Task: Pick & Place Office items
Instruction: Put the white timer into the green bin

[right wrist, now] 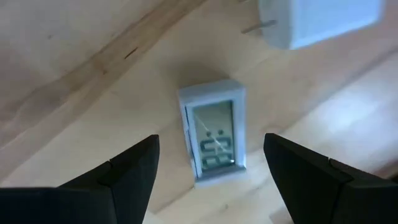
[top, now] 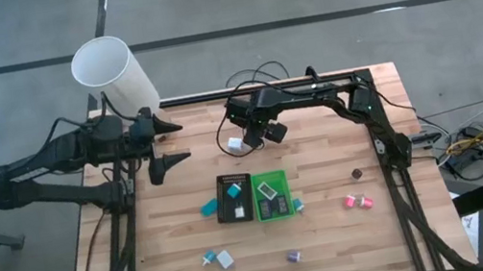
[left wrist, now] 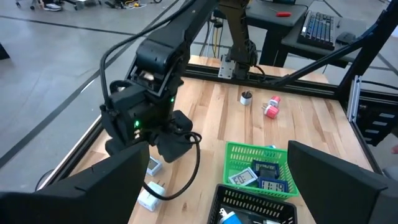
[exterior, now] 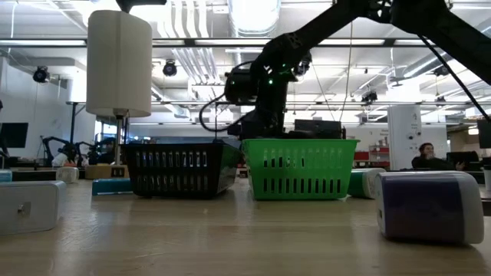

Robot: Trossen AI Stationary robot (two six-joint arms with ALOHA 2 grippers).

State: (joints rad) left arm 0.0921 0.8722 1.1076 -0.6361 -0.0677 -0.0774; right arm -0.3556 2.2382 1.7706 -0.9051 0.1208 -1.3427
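Overhead, the right gripper [top: 244,141] is seen poised above a white clock [top: 249,137] and a white plug [top: 234,144] on the desk [top: 334,228], behind the black tray [top: 234,198] and green tray [top: 271,195]. The left gripper [top: 171,140] is held near the lamp [top: 112,75], jaws spread and empty. Teal, pink and purple items [top: 356,201] are scattered in front.

From desk height, both trays are shown side by side, the right arm behind them; the clock is hidden.

In the left wrist view, clocks are seen inside the green tray.

In the right wrist view, the clock lies between part-open, empty jaws, untouched, the plug just beside it.
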